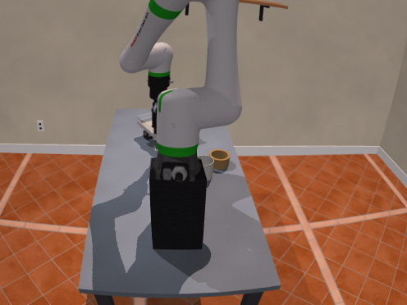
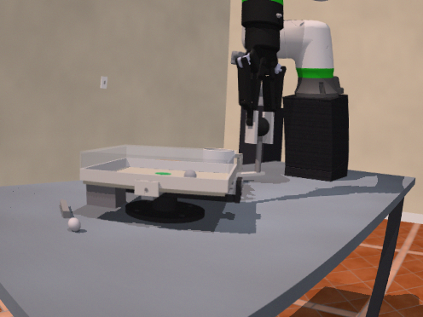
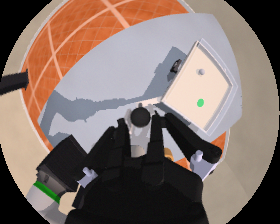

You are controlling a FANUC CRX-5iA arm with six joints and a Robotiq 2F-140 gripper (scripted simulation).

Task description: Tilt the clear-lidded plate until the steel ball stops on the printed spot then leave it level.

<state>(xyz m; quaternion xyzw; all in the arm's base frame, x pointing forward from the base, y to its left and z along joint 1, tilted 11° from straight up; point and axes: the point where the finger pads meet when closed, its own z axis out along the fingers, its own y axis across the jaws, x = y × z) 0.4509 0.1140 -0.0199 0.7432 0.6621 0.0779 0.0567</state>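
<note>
Clear-lidded square plate (image 2: 128,175) sits on a round black base (image 2: 141,211) on the grey table (image 2: 205,268); small steel ball (image 2: 189,173) inside, right of the green printed spot (image 2: 163,173)

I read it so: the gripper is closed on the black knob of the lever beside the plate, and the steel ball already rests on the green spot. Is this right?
Not quite. The gripper is shut on the black knob, but the steel ball lies beside the green spot, apart from it, as the exterior view shows; the wrist view shows the same gap on the plate.
</note>
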